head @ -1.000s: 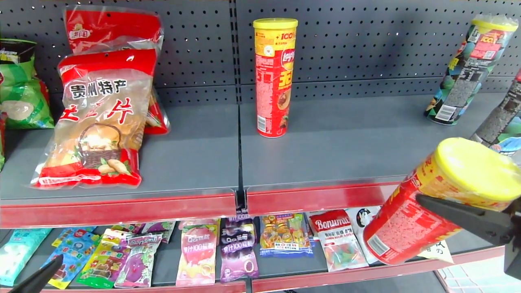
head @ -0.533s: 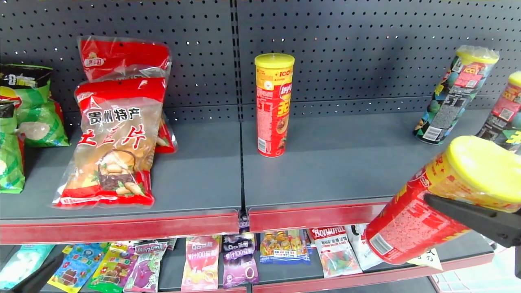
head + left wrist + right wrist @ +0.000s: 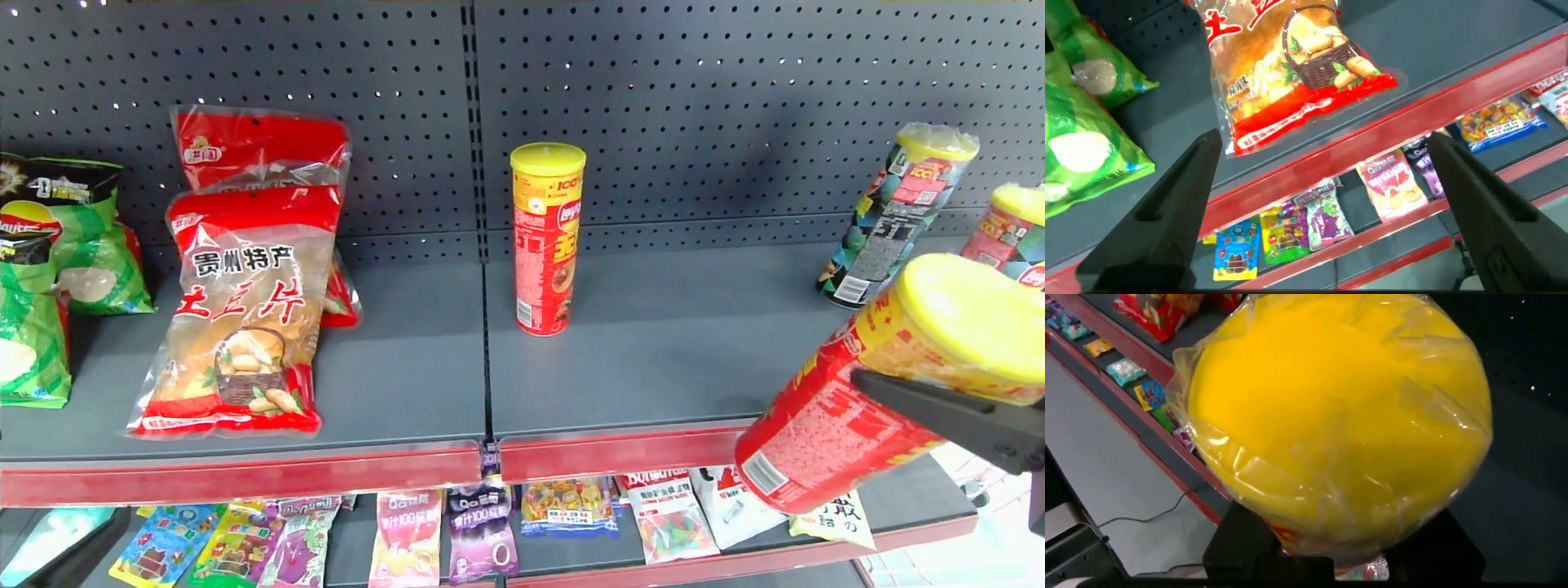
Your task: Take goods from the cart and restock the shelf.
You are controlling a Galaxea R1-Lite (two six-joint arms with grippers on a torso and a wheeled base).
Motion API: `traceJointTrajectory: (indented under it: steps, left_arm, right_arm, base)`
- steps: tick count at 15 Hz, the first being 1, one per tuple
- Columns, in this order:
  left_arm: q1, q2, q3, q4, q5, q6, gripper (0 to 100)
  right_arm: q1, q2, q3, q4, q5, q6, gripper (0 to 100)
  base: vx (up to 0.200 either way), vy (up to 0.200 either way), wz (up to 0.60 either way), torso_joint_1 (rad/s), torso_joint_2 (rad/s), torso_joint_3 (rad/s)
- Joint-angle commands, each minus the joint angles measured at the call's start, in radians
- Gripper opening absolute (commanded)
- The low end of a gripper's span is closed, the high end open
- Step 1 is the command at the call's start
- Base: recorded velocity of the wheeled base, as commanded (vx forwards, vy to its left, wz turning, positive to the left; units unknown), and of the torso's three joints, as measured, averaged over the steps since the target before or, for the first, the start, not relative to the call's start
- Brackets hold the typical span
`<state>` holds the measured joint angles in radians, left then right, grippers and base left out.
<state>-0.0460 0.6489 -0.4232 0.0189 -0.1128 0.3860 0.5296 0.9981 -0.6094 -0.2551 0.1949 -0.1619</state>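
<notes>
One tilted chips can (image 3: 824,433), clamped in my R gripper (image 3: 931,392) off the shelf's front-right corner, could clip the red shelf lip (image 3: 620,449) or bump the patterned cans (image 3: 894,212) if I push in w/o levelling it.

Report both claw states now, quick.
Left claw: open, holding nothing.
Right claw: closed on the red chip can.
</notes>
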Motion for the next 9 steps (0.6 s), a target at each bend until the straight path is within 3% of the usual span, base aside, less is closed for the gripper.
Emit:
traceJointTrajectory:
  steps: [1,4,6,7,8,9]
  left_arm:
    - [-0.002,0.078,-0.02,-0.043,-0.005,0.016,100]
    - [-0.031,0.298,-0.132,-0.177,-0.113,-0.001,100]
    - [-0.092,0.413,-0.227,-0.206,-0.133,-0.025,100]
    - [-0.16,0.529,-0.35,-0.206,-0.139,-0.084,100]
    - [-0.184,0.563,-0.39,-0.205,-0.143,-0.104,100]
    - [-0.276,0.678,-0.5,-0.206,-0.188,-0.165,100]
  right_arm:
    - [-0.003,0.071,-0.067,-0.009,-0.003,0.015,0]
    - [0.004,0.109,-0.156,-0.001,0.012,0.055,0]
    - [0.007,0.1,-0.158,0.004,0.075,0.076,0]
    - [0.006,0.082,-0.148,0.005,0.075,0.081,0]
    - [0.006,0.074,-0.148,0.007,0.075,0.081,0]
    - [0.004,0.063,-0.141,0.02,0.075,0.081,0]
  base:
    - [0.0,0.0,0.0,0.0,0.0,0.0]
    - [0.0,0.0,0.0,0.0,0.0,0.0]
    - [0.0,0.0,0.0,0.0,0.0,0.0]
    - [0.0,0.0,0.0,0.0,0.0,0.0]
    - [0.0,0.0,0.0,0.0,0.0,0.0]
    - [0.0,0.0,0.0,0.0,0.0,0.0]
